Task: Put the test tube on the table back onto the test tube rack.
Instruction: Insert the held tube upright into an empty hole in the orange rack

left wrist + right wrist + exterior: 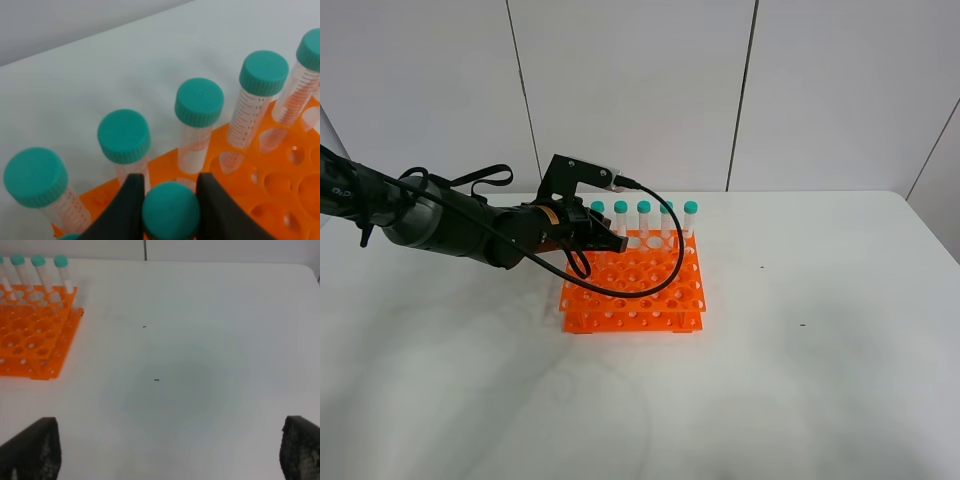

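The orange test tube rack [635,285] stands on the white table [800,380]. Several teal-capped tubes [644,212] stand upright in its back row. My left gripper [603,240] hangs over the rack's back left part. In the left wrist view the left gripper [171,202] is shut on the teal cap of the test tube [171,212], just in front of the back-row tubes [199,102] and over the rack [280,175]. The tube's lower end is hidden. My right gripper [165,455] is open and empty above bare table, far from the rack [30,335].
The table's back edge meets a white panelled wall [640,90]. Small dark specks [156,379] lie on the table right of the rack. A black cable [665,240] loops from the left wrist over the rack.
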`<action>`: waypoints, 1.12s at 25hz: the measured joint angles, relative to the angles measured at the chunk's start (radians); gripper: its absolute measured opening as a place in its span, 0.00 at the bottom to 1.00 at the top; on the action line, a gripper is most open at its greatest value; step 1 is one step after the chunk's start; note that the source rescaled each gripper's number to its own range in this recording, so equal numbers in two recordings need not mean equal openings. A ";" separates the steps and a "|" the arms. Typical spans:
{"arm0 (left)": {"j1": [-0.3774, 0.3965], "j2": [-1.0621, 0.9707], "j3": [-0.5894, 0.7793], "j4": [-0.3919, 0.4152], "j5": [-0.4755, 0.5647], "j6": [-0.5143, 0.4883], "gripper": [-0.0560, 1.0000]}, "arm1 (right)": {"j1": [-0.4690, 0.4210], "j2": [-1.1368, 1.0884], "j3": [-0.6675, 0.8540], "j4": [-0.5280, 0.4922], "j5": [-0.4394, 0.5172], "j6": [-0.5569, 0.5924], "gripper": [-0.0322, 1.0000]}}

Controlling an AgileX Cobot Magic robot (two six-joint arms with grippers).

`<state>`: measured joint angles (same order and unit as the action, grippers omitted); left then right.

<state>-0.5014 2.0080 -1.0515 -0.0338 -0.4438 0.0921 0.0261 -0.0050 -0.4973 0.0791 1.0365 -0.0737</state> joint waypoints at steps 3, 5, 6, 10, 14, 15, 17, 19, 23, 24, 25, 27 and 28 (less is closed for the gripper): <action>0.000 0.000 0.000 0.000 0.000 0.000 0.06 | 0.000 0.000 0.000 0.000 0.000 0.000 1.00; 0.000 0.000 0.000 0.000 0.000 -0.002 0.06 | 0.000 0.000 0.000 0.000 0.000 0.000 1.00; 0.000 0.000 0.000 0.000 0.000 -0.002 0.07 | 0.000 0.000 0.000 0.000 0.000 0.000 1.00; 0.000 0.000 0.000 0.000 -0.003 -0.003 0.25 | 0.000 0.000 0.000 0.000 0.000 0.000 1.00; 0.000 0.000 0.000 0.000 -0.003 -0.010 0.36 | 0.000 0.000 0.000 0.000 -0.001 0.000 1.00; 0.000 0.000 0.000 0.000 -0.003 -0.013 0.37 | 0.000 0.000 0.000 0.000 -0.001 0.000 1.00; 0.000 0.000 0.000 0.000 -0.003 -0.028 0.38 | 0.000 0.000 0.000 0.000 -0.001 0.000 1.00; 0.000 -0.005 0.000 0.000 -0.003 -0.044 0.38 | 0.000 0.000 0.000 0.000 -0.001 0.000 1.00; 0.000 -0.036 0.000 0.000 -0.007 -0.058 0.39 | 0.000 0.000 0.000 0.000 -0.001 0.000 1.00; 0.000 -0.046 0.000 0.000 -0.009 -0.065 0.39 | 0.000 0.000 0.000 0.000 -0.001 0.000 1.00; 0.000 -0.057 0.000 0.000 -0.009 -0.069 0.39 | 0.000 0.000 0.000 0.000 -0.001 0.000 1.00; 0.000 -0.077 0.000 0.000 -0.009 -0.075 0.39 | 0.000 0.000 0.000 0.000 -0.001 0.000 1.00; 0.000 -0.092 0.000 0.000 -0.009 -0.075 0.39 | 0.000 0.000 0.000 0.000 -0.001 0.000 1.00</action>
<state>-0.5014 1.9164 -1.0515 -0.0338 -0.4526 0.0168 0.0261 -0.0050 -0.4973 0.0791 1.0355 -0.0737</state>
